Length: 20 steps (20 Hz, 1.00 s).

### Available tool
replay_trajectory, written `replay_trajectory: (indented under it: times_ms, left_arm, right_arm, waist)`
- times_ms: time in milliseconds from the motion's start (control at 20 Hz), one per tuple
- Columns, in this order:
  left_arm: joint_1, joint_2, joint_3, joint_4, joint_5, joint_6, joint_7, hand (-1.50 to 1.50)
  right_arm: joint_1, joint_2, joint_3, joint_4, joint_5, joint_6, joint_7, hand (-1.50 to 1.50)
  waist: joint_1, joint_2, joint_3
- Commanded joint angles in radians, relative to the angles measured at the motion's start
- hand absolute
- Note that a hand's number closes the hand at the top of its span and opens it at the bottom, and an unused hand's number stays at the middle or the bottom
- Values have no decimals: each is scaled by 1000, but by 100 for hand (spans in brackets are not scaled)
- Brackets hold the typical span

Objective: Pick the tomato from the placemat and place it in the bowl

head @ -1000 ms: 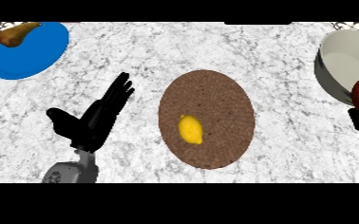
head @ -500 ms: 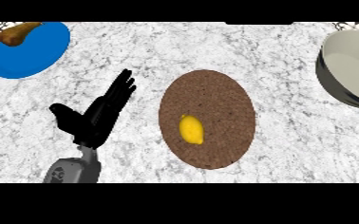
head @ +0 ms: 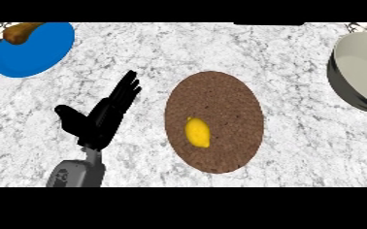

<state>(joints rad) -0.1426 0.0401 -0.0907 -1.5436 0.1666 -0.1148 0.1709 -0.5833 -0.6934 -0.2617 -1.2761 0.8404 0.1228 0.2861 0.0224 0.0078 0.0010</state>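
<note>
Resting the left hand (head: 97, 120) open, fingers straight, left of the placemat (head: 229, 102), with the yellow oval, a lemon (head: 198, 132), lying on the mat's near-left part

No legible text, number, label or sign is present. The placemat (head: 222, 102), bowl (head: 351, 68) and blue plate (head: 36, 53) bear no markings.
</note>
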Motion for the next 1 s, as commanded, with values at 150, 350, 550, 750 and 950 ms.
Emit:
replay_trajectory:
  times_ms: [150,350,550,750,950]
  left_arm:
    - [19,-8,-31,-53,-16,7,20,0]
    - [-18,-10,-20,-11,-3,-12,1,0]
    - [-25,-27,-22,-25,-15,19,18,0]
    - [14,-27,-29,-11,-17,3,-16,0]
    - [9,-17,-20,1,-16,1,-7,0]
  right_arm:
    - [-99,-40,27,446,131,-178,-169,150]
    - [-193,-27,-17,646,119,-128,-73,150]
    - [-251,-37,-83,809,68,-207,-213,-150]
    - [-277,-17,-153,863,-8,-250,-322,-150]
    - [-296,3,-332,805,-203,-305,-426,-150]
  waist:
    - [22,5,1]
    - [32,13,1]
    - [31,13,3]
    - [23,10,2]
    - [3,5,5]
